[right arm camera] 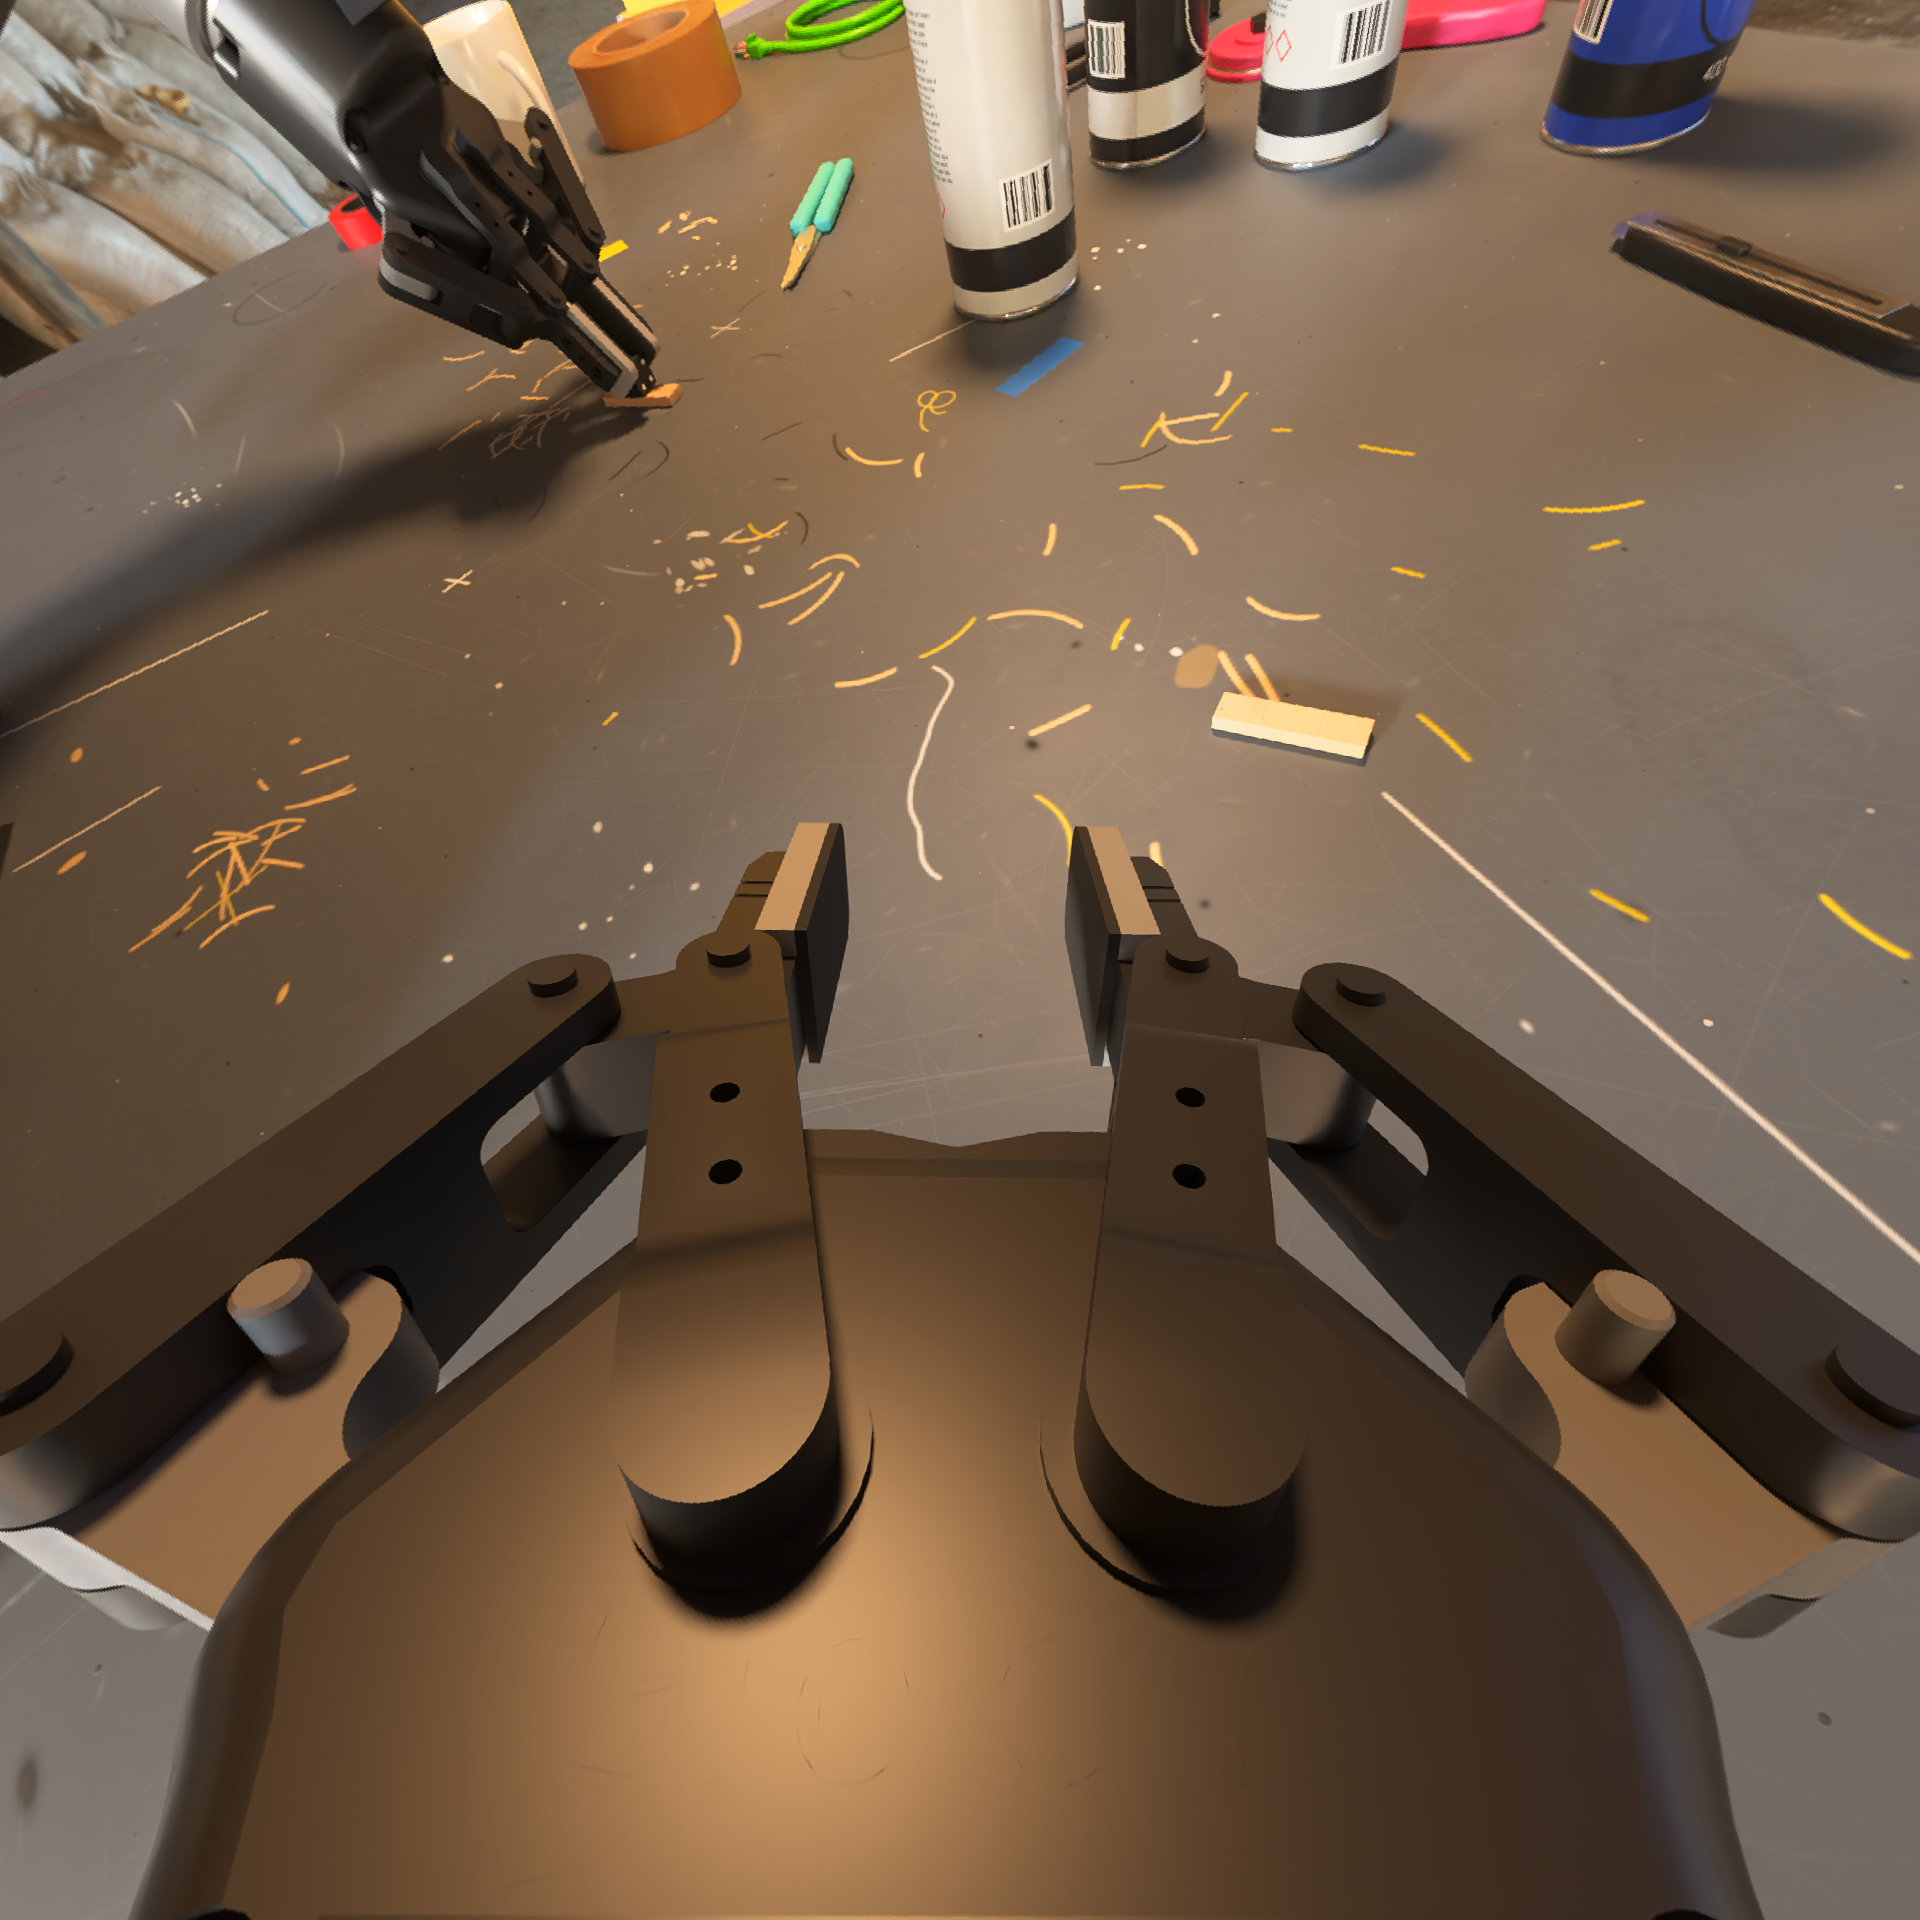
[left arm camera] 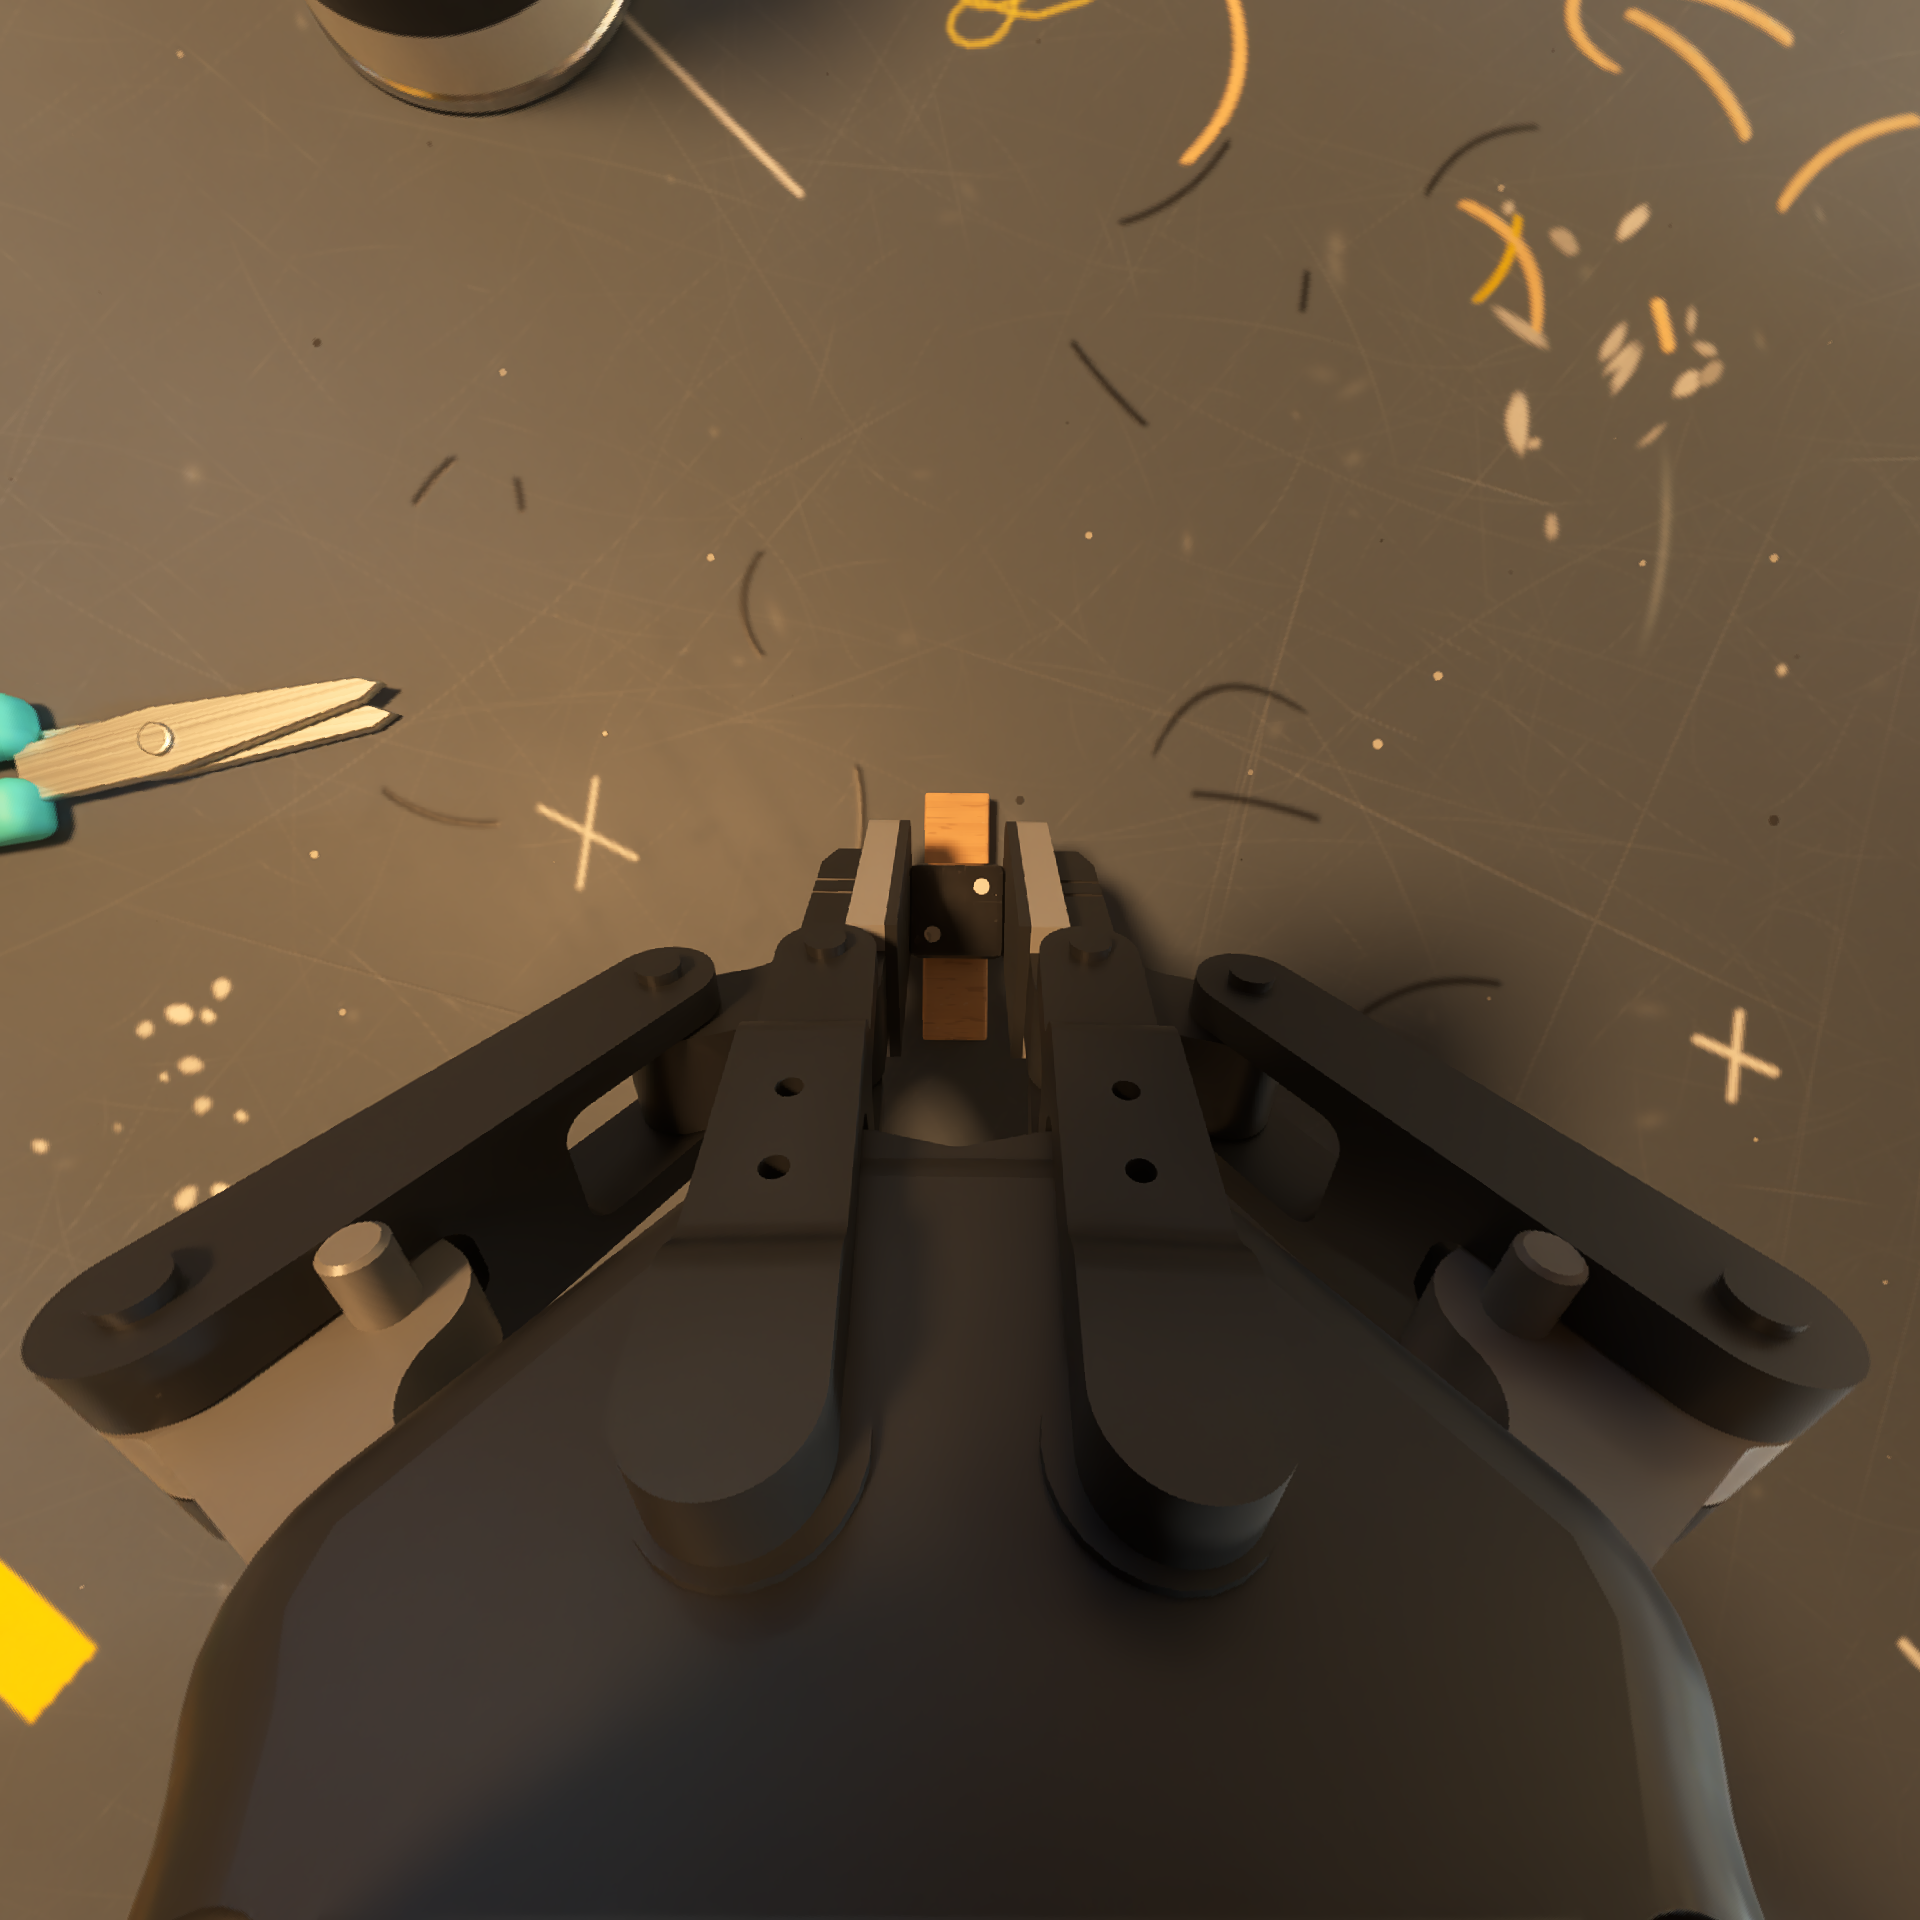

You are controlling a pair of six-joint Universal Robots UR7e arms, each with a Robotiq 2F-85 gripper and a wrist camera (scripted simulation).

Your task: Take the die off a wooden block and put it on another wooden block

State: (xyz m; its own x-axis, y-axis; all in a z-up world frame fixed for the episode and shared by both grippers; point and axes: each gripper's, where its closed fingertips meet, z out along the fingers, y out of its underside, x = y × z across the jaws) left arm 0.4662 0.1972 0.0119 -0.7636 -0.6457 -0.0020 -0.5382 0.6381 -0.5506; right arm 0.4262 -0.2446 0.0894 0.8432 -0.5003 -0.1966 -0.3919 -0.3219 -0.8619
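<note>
In the left wrist view my left gripper [left arm camera: 958, 836] is shut on a black die [left arm camera: 956, 910] with white pips. The die sits over the middle of a small orange wooden block [left arm camera: 956, 826] lying on the table; I cannot tell whether the die touches it. The right wrist view shows that gripper [right arm camera: 629, 372] far off at the left, tips down on the orange block [right arm camera: 652, 396]. My right gripper [right arm camera: 956, 842] is open and empty above the table. A pale wooden block [right arm camera: 1294, 729] lies flat ahead and to its right.
Teal-handled scissors [left arm camera: 197, 738] lie left of the left gripper, and a can [left arm camera: 468, 52] stands beyond it. At the table's far side stand spray cans [right arm camera: 1003, 156], an orange tape roll [right arm camera: 655, 73] and a blue can [right arm camera: 1642, 73]. A black knife [right arm camera: 1766, 286] lies at right.
</note>
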